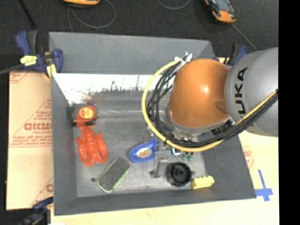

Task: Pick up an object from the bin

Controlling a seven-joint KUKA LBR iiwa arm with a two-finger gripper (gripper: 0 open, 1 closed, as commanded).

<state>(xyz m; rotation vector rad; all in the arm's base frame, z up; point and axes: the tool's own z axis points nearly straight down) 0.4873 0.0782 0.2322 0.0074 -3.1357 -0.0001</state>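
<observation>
Gripper (pixel 160 164) hangs low near the front of the bin (pixel 63 149), and whether it is wide or narrow cannot be told. A blue oval thing (pixel 142 151) lies just beside it toward the view's left, its long axis slanting up toward the gripper. A black round piece (pixel 179 174) sits close on the other side. A yellow block (pixel 202 183) crowds the front wall, while the floor behind the blue thing lies bare.

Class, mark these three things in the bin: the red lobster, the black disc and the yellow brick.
Red lobster (pixel 90 145), camera view, middle of its body.
Black disc (pixel 178 174), camera view, its centre.
Yellow brick (pixel 202 182), camera view, its top face.
</observation>
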